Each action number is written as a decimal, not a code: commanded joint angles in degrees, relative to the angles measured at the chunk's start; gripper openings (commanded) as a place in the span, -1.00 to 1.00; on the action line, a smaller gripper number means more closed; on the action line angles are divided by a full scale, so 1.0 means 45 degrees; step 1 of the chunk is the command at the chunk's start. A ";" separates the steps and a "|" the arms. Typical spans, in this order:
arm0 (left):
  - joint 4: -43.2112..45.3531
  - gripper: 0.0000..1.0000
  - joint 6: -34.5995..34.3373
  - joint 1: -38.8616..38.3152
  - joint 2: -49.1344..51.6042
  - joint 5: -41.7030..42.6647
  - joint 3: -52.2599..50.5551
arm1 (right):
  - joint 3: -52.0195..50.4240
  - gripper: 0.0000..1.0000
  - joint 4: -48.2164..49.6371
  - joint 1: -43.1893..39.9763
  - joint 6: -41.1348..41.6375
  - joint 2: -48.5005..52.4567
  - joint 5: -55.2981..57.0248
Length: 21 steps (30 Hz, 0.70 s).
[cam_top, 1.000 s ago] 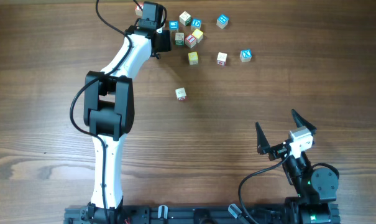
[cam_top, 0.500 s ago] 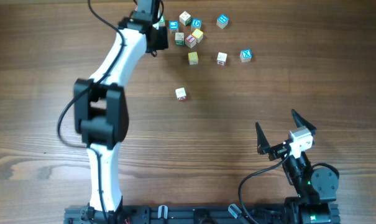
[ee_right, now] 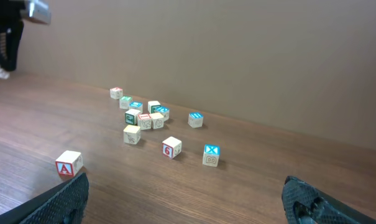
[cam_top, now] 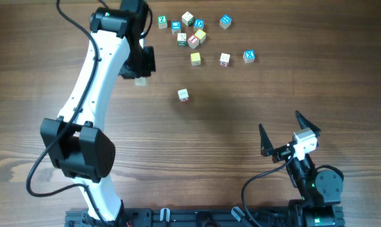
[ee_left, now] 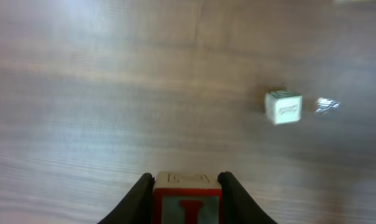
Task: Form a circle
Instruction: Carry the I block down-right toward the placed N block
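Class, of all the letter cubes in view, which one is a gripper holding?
The red-lettered cube pinched in the left gripper; all the other cubes lie loose on the table, and the right gripper is open and empty.

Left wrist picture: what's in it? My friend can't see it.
The left gripper pinches a red-lettered cube at the bottom centre. Farther off to the right, one blurry pale cube sits on the wooden table.

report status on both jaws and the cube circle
Left gripper, jaws shut on red-lettered cube. Right gripper, jaws open. Circle unformed, cubes loosely clustered. Stray cube ahead.
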 commanded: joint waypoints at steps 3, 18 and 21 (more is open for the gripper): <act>0.0384 -0.73 -0.1180 -0.0010 0.0049 0.0044 -0.1817 | -0.0015 0.99 0.0019 -0.0073 -0.0039 -0.0102 -0.0078; 0.4090 -0.75 -0.0865 -0.0534 0.0053 0.0359 -0.5916 | -0.0015 0.99 0.0019 -0.0073 -0.0039 -0.0102 -0.0078; 0.4600 -0.73 -0.0568 -0.1010 0.0053 0.0345 -0.6241 | -0.0015 0.99 0.0019 -0.0073 -0.0034 -0.0102 -0.0078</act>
